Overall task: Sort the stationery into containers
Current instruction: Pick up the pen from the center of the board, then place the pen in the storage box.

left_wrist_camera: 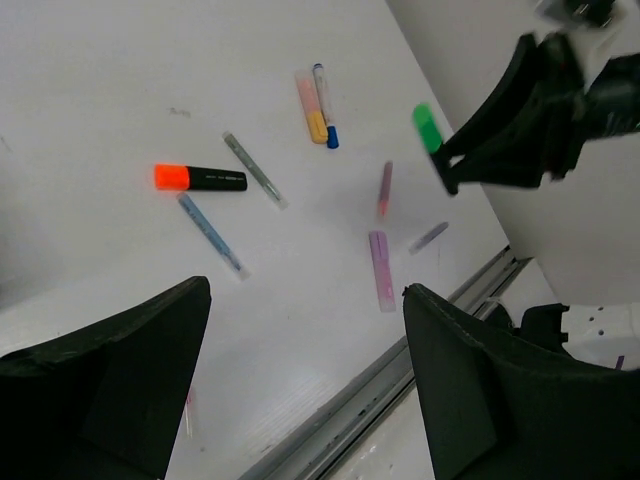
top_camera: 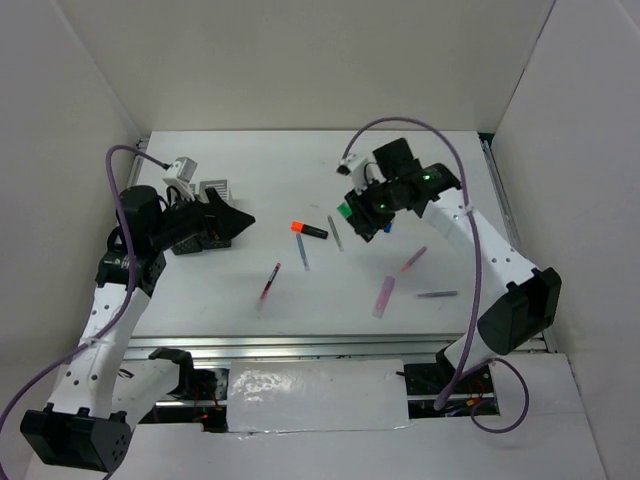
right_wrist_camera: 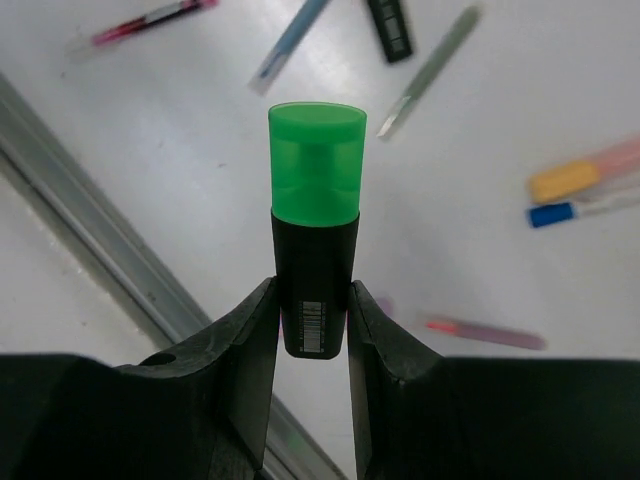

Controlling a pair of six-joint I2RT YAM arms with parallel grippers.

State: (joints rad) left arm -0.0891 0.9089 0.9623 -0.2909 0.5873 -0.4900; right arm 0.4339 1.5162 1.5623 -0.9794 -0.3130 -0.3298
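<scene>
We see one highlighter (right_wrist_camera: 315, 250), black-bodied with a translucent green cap, pinched in the right gripper (right_wrist_camera: 312, 300) right of centre in the top view. The left gripper (left_wrist_camera: 305, 300) gapes wide and empty. We count nine pens and markers (left_wrist_camera: 200, 178) loose on the table (top_camera: 200, 290).

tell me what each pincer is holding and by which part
The right pincer grips the green-capped highlighter by its black barrel, cap pointing outward. The left pincer is open and holds nothing.

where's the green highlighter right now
The green highlighter is off the table, clamped in the right gripper, right of centre in the top view, just right of the orange-black highlighter and grey pen lying there.
</scene>
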